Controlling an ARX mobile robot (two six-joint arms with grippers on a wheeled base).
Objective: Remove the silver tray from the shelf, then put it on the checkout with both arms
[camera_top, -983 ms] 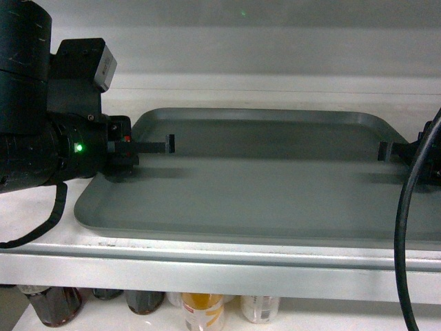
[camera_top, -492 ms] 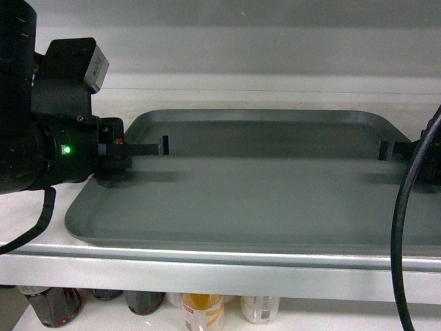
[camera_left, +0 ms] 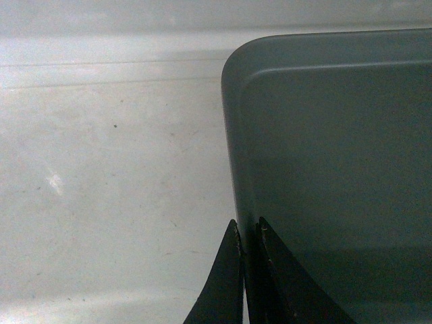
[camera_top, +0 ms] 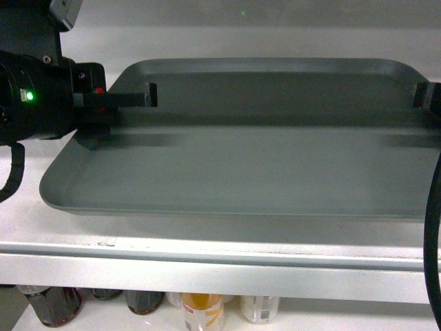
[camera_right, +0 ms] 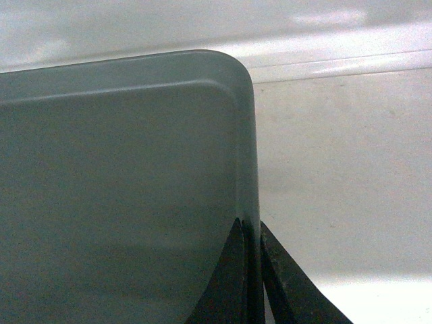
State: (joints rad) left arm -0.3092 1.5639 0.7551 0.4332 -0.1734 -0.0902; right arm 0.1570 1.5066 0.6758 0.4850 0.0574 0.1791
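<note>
We see one large, shallow, matte grey-silver metal tray (camera_top: 262, 158) with rounded corners and a low raised rim, its inside plain and smooth. It sits tilted above the long white metal shelf board (camera_top: 207, 241), which has a pale silvery front lip; the tray's near edge casts a shadow on the board. Two bulky black arms reach in level from either side. The left gripper (camera_left: 247, 233) has its thin black fingers pressed on the tray's left rim, one inside and one outside. The right gripper (camera_right: 251, 229) pinches the right rim the same way. A green light (camera_top: 29, 95) glows on the left arm. Below the shelf stand five bottles (camera_top: 203, 310), their tops showing.
</note>
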